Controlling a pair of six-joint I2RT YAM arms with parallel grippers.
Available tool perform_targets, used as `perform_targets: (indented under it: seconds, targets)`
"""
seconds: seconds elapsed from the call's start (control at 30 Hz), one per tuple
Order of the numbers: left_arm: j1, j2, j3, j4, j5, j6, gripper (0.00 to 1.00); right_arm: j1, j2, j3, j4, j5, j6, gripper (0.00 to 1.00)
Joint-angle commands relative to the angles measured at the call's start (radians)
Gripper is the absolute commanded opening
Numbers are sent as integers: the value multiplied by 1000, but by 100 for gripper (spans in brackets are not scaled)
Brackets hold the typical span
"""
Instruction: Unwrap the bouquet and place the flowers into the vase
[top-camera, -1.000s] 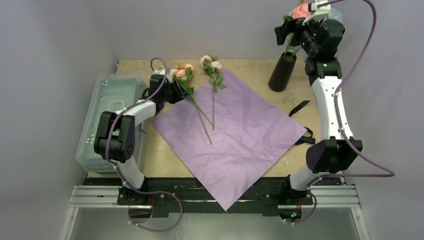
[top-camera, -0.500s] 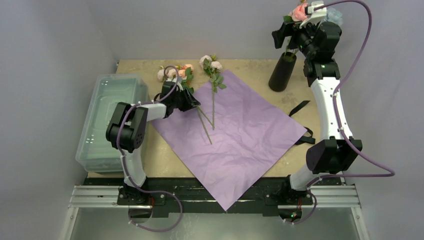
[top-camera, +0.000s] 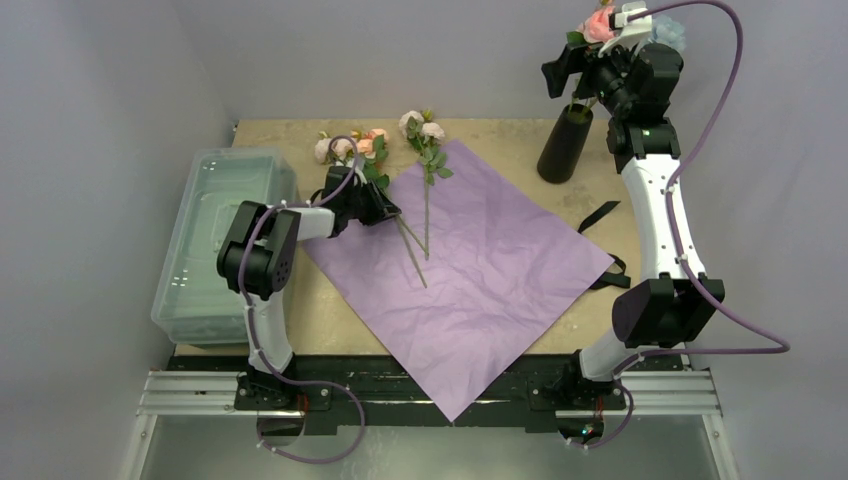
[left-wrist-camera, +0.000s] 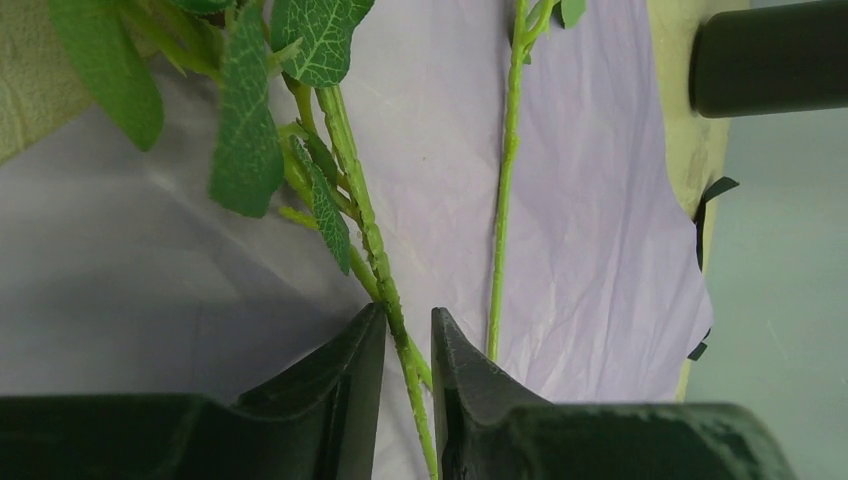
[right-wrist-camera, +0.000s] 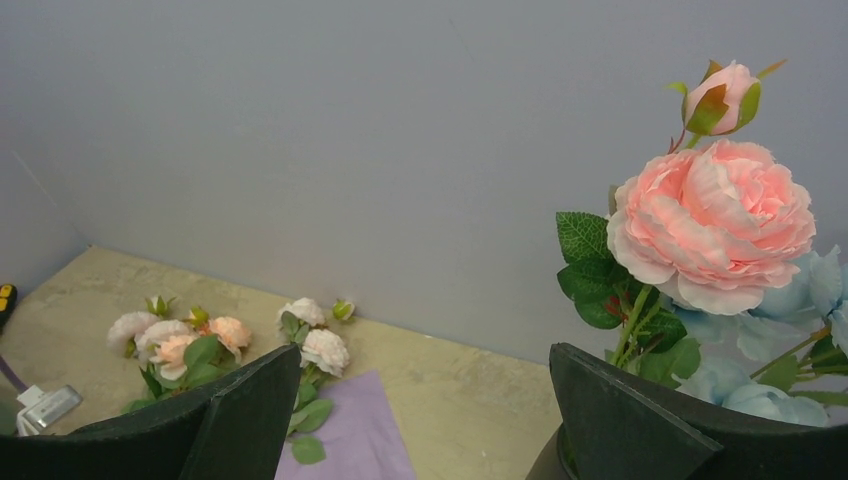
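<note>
With your left gripper (left-wrist-camera: 403, 335) straddling a flower stem (left-wrist-camera: 352, 170) at lower centre, jaws narrowly apart, pinch, then lift toward the vase (top-camera: 565, 143) upper right; right gripper (right-wrist-camera: 422, 360) gapes empty.

Tabletop from above
Wrapping paper (top-camera: 470, 270) mid-table; three flower stems (top-camera: 426, 215) across its far-left corner, heads behind it on the table (top-camera: 500, 130); lidded bin (top-camera: 205, 240) at left; vase (top-camera: 565, 143) far right, blooms (right-wrist-camera: 710, 225) in it; ribbon (top-camera: 600, 215) just right of the paper.

Crinkled matt lilac paper (top-camera: 480, 280), smooth matt black vase (top-camera: 565, 145).
</note>
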Motion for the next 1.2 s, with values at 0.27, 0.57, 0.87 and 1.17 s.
perform_targets:
  seconds: [0.27, 0.57, 0.87, 1.17]
  targets:
    - [-2, -15, 8, 31, 9, -58, 0, -1, -34, 13, 41, -37, 28, 98]
    - [0, 11, 16, 58, 17, -72, 12, -1, -38, 8, 37, -37, 26, 98]
    - [-4, 68, 72, 70, 21, -76, 21, -1, -35, 5, 30, -34, 22, 98]
    - [-11, 130, 126, 57, 8, -92, 28, -1, -38, -5, 21, -32, 11, 98]
